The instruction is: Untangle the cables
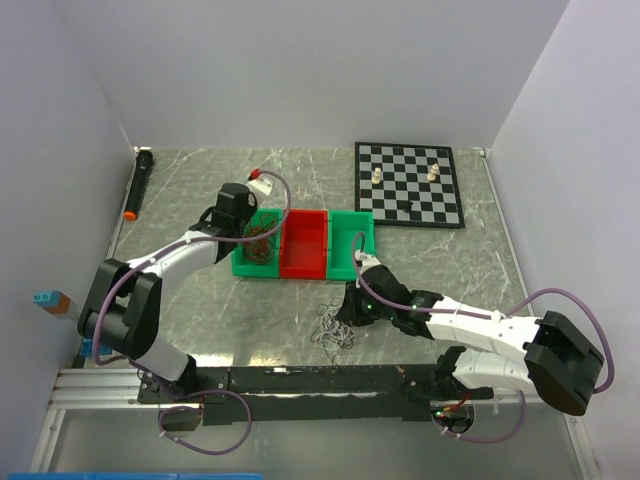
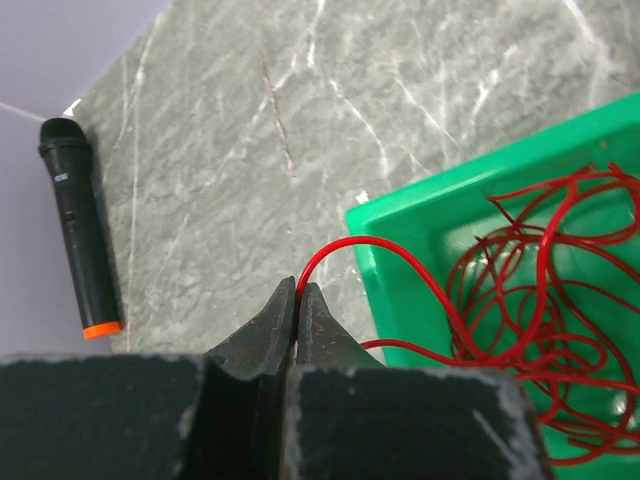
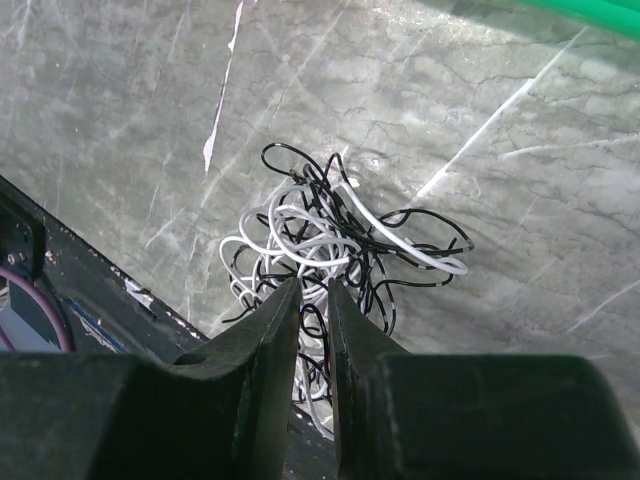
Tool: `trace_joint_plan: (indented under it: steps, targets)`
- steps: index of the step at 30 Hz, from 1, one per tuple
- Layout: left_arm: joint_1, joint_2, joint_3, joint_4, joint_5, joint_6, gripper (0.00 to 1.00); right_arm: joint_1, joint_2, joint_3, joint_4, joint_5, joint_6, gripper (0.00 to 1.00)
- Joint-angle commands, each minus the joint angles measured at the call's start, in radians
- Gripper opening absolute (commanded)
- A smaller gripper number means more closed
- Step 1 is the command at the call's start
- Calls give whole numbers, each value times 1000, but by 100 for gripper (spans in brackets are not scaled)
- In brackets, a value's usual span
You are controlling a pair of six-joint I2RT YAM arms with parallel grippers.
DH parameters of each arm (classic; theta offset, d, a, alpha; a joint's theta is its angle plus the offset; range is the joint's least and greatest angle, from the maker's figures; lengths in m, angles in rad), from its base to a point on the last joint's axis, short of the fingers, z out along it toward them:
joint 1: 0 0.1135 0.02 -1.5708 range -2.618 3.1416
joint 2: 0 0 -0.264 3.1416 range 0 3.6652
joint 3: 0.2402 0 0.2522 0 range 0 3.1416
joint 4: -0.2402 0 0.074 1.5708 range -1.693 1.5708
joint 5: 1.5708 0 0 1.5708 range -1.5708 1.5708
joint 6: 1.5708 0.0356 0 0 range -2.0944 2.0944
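L claw point(image 2: 298, 295) pinches springy thin red curly wire point(image 2: 350, 239) tight; R claw point(image 3: 312, 290) slightly parted, empty, over light black-white wire tangle point(image 3: 330, 235). Grab an outer loop.

Bright, even light, soft shadows; near fingers point(image 2: 262, 340) slightly blurred.

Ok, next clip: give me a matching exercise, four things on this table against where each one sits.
Things:
1. red wires
2. black and white wires
3. microphone
4. chessboard

Places:
A. loose on the bare table, by the right gripper
B. far side of the table, to the right of the bins
C. in a green bin, one strand pinched by the left gripper
D. far left edge of the table, along the wall

Pairs: 1-C, 2-A, 3-D, 4-B
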Motion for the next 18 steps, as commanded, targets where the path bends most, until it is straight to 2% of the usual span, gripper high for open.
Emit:
trace_joint_plan:
  steps: [1, 5, 9, 14, 15, 18]
  targets:
    - [-20, 10, -2, -6, 25, -29, 1, -10, 13, 0, 35, -2, 6, 25]
    - [-63, 5, -29, 35, 28, 5, 1, -8, 16, -2, 36, -4, 11, 25]
    - [-132, 45, -29, 11, 36, -1, 1, -8, 16, -2, 36, -4, 11, 25]
    - [-146, 109, -8, -1, 38, -40, 4, -10, -2, -8, 24, 7, 14, 25]
    - [-142, 116, 0, -7, 41, -40, 7, -8, -5, -10, 24, 7, 14, 25]
    - [-132, 111, 27, -50, 68, -54, 26, -10, -7, -13, 25, 6, 14, 25]
